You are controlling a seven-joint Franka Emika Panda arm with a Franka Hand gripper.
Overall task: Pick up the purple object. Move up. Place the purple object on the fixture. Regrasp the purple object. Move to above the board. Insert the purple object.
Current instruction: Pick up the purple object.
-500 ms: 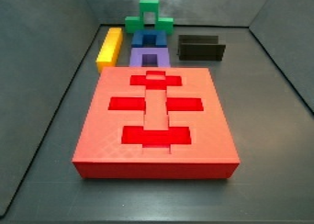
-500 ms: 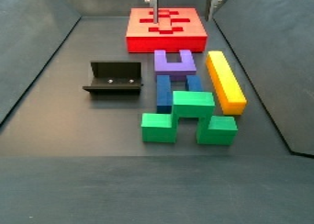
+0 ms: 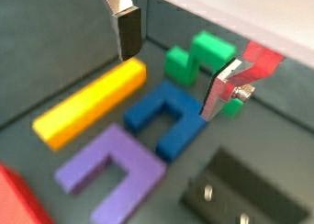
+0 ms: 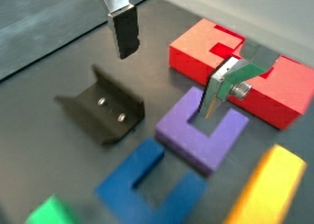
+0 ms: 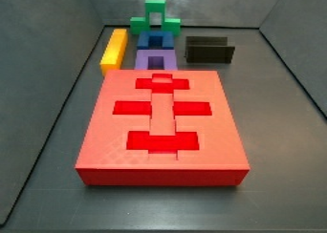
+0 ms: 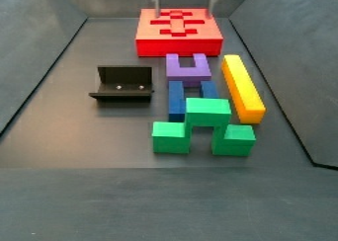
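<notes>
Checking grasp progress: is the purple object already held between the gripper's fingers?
No, the purple object lies on the floor below the open, empty gripper.

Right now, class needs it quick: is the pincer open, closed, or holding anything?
Pincer: open, holding nothing, fingers spread wide, above the purple object on the floor.
</notes>
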